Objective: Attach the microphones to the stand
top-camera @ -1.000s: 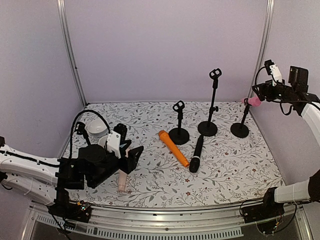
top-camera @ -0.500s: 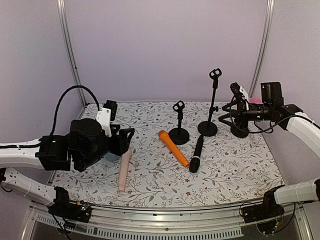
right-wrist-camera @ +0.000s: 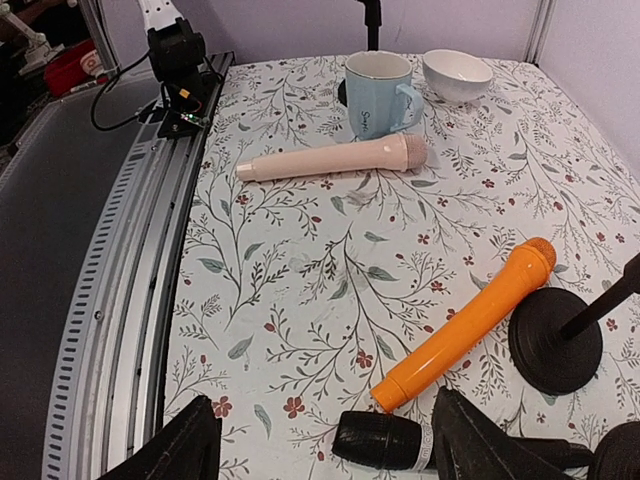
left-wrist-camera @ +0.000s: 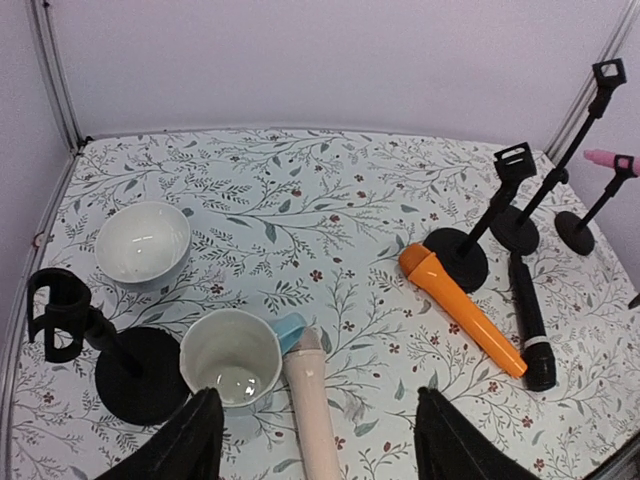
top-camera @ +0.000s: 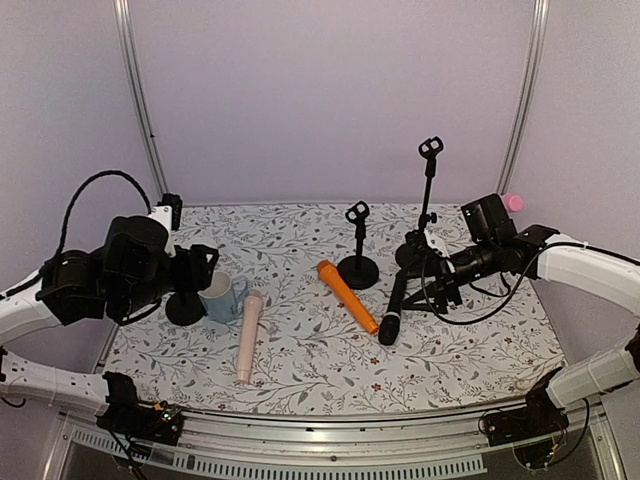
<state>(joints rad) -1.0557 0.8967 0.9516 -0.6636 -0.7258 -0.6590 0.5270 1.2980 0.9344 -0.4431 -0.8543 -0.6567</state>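
The pale beige-pink microphone [top-camera: 247, 335] lies on the table beside the mug; in the left wrist view [left-wrist-camera: 312, 400] it lies between my spread fingers. My left gripper [top-camera: 197, 266] is open and empty, raised above it. The orange microphone [top-camera: 347, 296] and the black microphone [top-camera: 393, 308] lie mid-table. My right gripper [top-camera: 437, 288] is open and empty, just right of the black microphone, whose head [right-wrist-camera: 378, 440] shows between its fingers. The bright pink microphone [top-camera: 512, 202] sits in the clip of the far right stand. A short stand [top-camera: 358, 265] and a tall stand [top-camera: 428, 200] are empty.
A blue-and-white mug [top-camera: 220, 297] stands next to a low black stand [top-camera: 185, 307] at the left. A white bowl [left-wrist-camera: 143, 242] sits behind them. The stand bases [right-wrist-camera: 555, 350] crowd the back right. Metal rails run along the near table edge [right-wrist-camera: 130, 300].
My left arm has lifted and drawn back to the left, leaving the beige-pink microphone on the table. My right arm has swung from the pink microphone down and left to the black microphone.
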